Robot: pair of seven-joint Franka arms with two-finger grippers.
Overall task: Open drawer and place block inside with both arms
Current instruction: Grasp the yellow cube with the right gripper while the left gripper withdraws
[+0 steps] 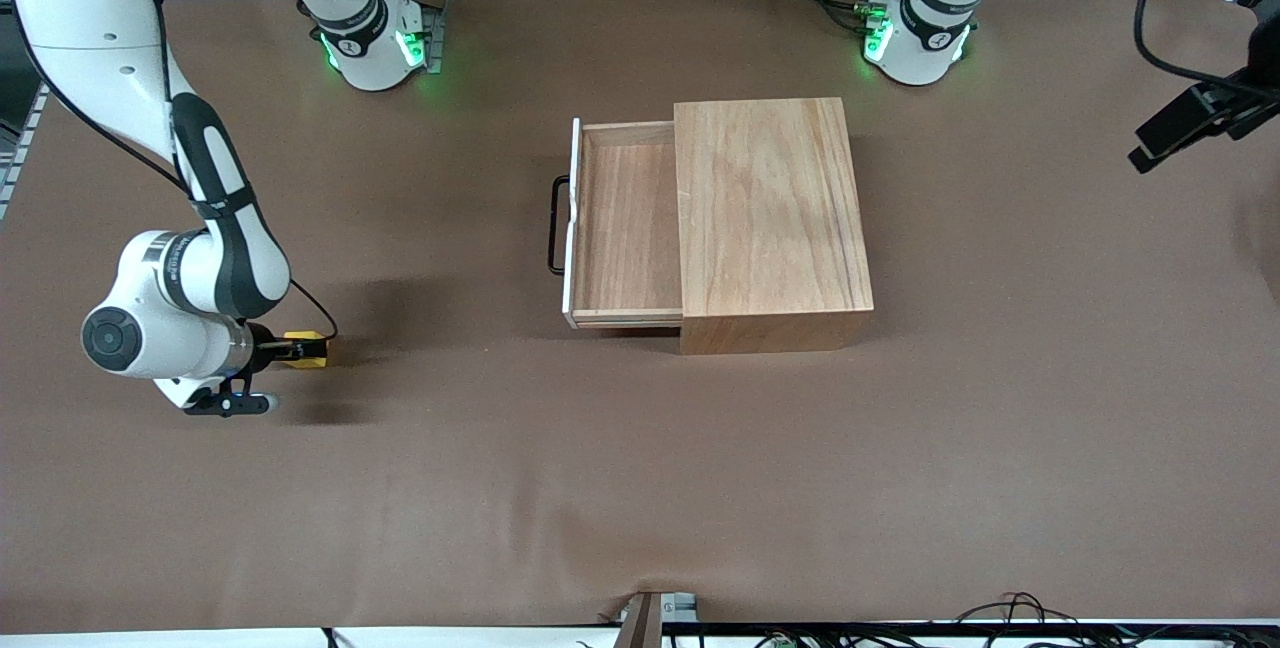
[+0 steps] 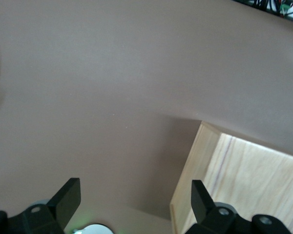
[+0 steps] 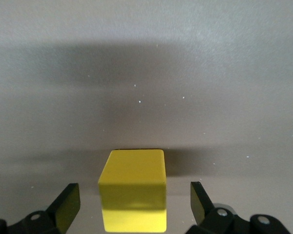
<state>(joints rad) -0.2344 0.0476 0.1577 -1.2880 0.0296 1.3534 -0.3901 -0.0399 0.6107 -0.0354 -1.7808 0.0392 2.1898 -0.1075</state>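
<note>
1. Drawer (image 1: pixel 625 228): pulled out of the box (image 1: pixel 770 218) toward the right arm's end of the counter (image 1: pixel 640 488), handle (image 1: pixel 556 225) outward, tray bare.
2. Block (image 1: pixel 305 349) (yellow) sits on the counter at about 8 o'clock from the drawer, well apart.
3. Right claw (image 3: pixel 135 207): low at the block, fingers spread wide either side, not touching.
4. Left claw (image 2: pixel 136 202): waiting high over the counter, fingers wide apart, holding nothing.

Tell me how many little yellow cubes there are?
1. The small bright yellow cube sits on the brown table at the right arm's end, between the right gripper's open fingers.
</note>
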